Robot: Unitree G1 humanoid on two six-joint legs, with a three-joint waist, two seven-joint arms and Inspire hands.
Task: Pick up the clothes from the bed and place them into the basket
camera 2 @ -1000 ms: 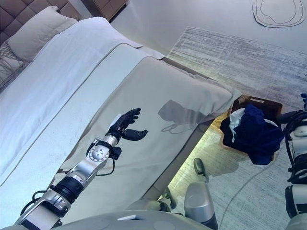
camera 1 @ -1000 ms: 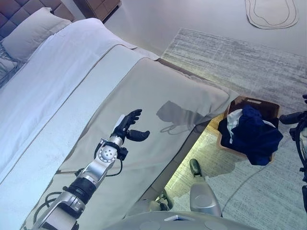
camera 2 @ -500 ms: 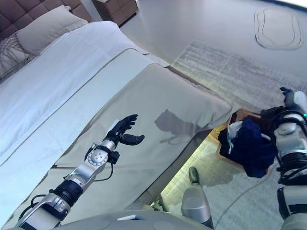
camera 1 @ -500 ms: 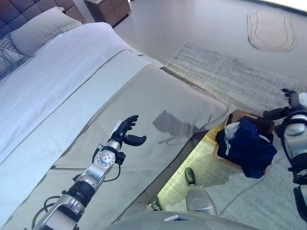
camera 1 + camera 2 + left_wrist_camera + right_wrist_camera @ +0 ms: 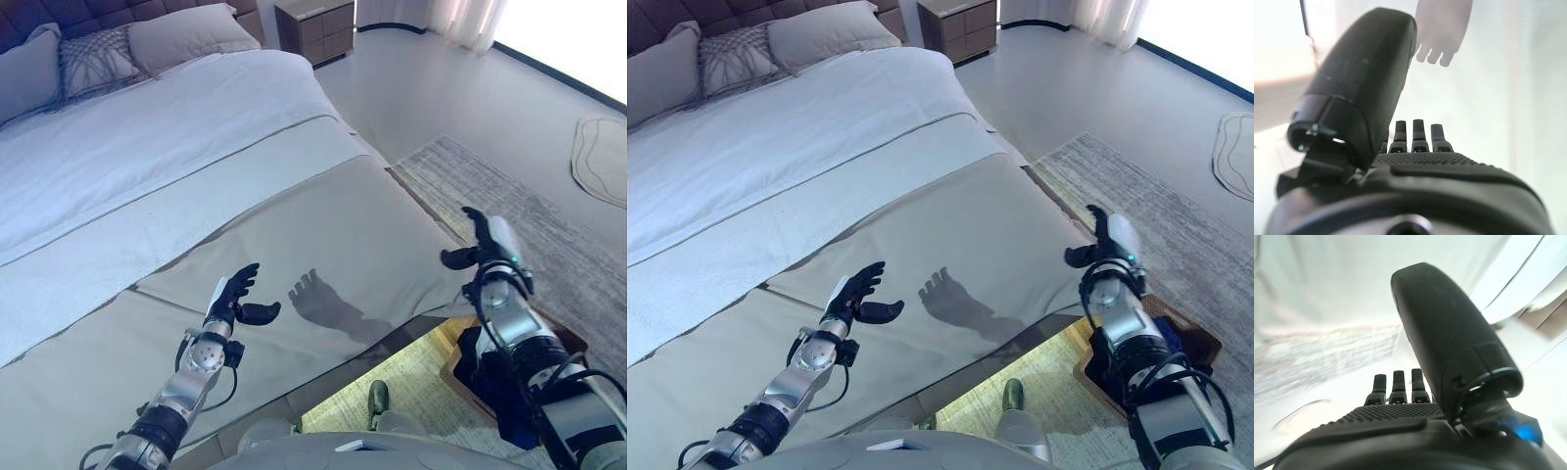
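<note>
Both hands empty, clothes already bunched in the basket

The left hand (image 5: 233, 299) is held spread over the bed (image 5: 196, 176) cover, nothing gripped; the right hand (image 5: 480, 245) is raised with fingers straight, also empty. The dark clothes (image 5: 490, 377) are seen below and behind the right hand, in the basket (image 5: 1200, 345) on the rug (image 5: 549, 215). Soft, light, floppy stuff probably, so a bunched fold would be best pinched. No garment is seen on the bed.

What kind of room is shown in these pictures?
Most likely a bedroom: a large made bed with pillows against a padded headboard, a nightstand beside it, and a rug on the floor.
</note>
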